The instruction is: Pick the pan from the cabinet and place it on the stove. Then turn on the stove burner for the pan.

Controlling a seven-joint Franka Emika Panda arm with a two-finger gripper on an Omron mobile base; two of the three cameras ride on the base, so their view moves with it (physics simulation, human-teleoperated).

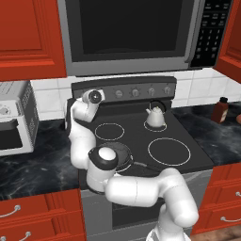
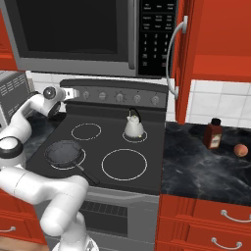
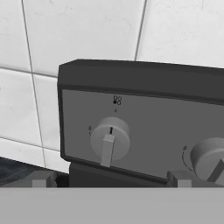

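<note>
We see the pan (image 2: 63, 152) as a small round dark skillet with a shallow rim and a long thin black handle, sitting flat on the front left burner ring of the stove (image 2: 147, 179). In the right base view its long axis runs from the bowl toward 4 o'clock, the handle reaching out to the stove's front edge; in the left base view the pan (image 1: 123, 156) is half hidden behind the arm's white elbow, with the handle pointing to about 4 o'clock there too. The stove top is smooth dark glass marked with thin white rings, and a raised grey back panel carries a row of round knobs. A white kettle (image 2: 133, 125) stands on the back right ring, at about 1 o'clock from the pan and well apart from it. The gripper (image 2: 71, 93) is at the panel's left end, its fingers spread wide apart and holding nothing; in the hand view the two grey fingertips (image 3: 41, 178) flank the leftmost knob (image 3: 110, 139), a grey disc with a raised bar grip standing nearly upright. White square tiles back the panel. A black microwave (image 1: 136, 33) hangs above, the red cabinet (image 2: 215, 39) stands at 2 o'clock with a door open, and a dark marbled counter (image 2: 206, 166) lies beside the stove.
</note>
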